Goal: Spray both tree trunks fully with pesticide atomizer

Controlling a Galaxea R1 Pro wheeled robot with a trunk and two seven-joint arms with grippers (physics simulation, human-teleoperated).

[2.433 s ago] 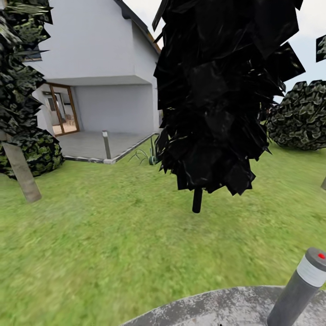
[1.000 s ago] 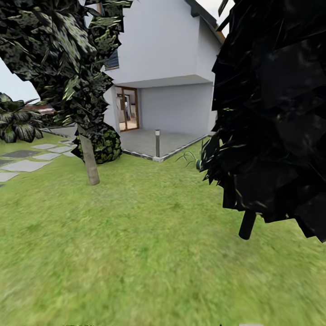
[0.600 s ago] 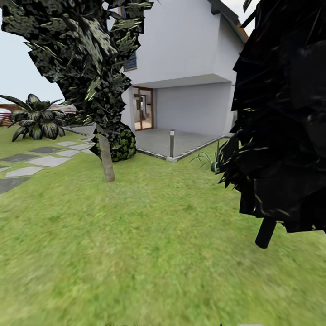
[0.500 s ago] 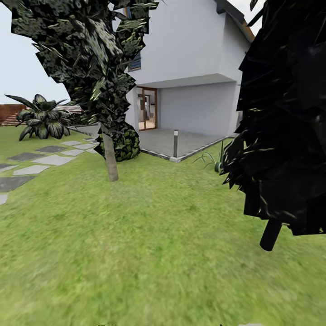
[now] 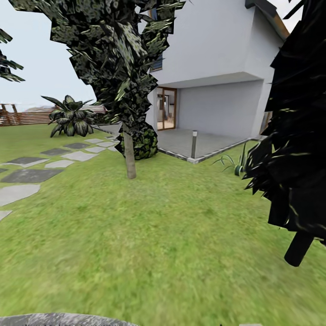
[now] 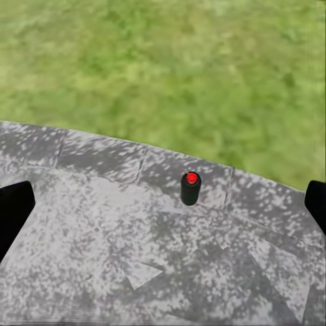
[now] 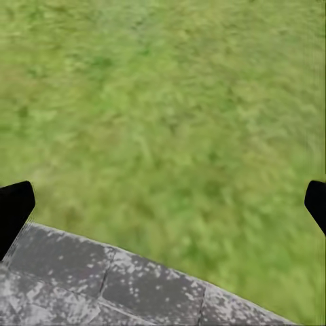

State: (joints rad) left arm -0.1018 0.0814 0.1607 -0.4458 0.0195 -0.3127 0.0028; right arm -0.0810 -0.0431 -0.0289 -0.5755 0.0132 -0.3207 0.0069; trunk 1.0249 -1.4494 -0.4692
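White house [image 5: 213, 50], bollard lamp [image 5: 194, 144], stepping stones [image 5: 27, 175], round bush [image 5: 144, 144]

This is the garden of a private home, a rendered one; a white house [image 5: 217, 59] with a sloped roof stands at the back, with a glazed wooden door [image 5: 166, 108] and a covered grey patio [image 5: 199, 141] before it; a short lamp post [image 5: 194, 144] stands at the patio edge; a wide grass lawn [image 5: 149, 235] spreads in front of the house; left of the house lie dark stepping-stone slabs [image 5: 31, 162] and a brown slat fence [image 5: 27, 118]; a tree [image 5: 129, 154] with a pale trunk grows near the patio, a round bush [image 5: 144, 144] just behind it; grey paving [image 6: 136, 251] with a curved edge borders the grass.
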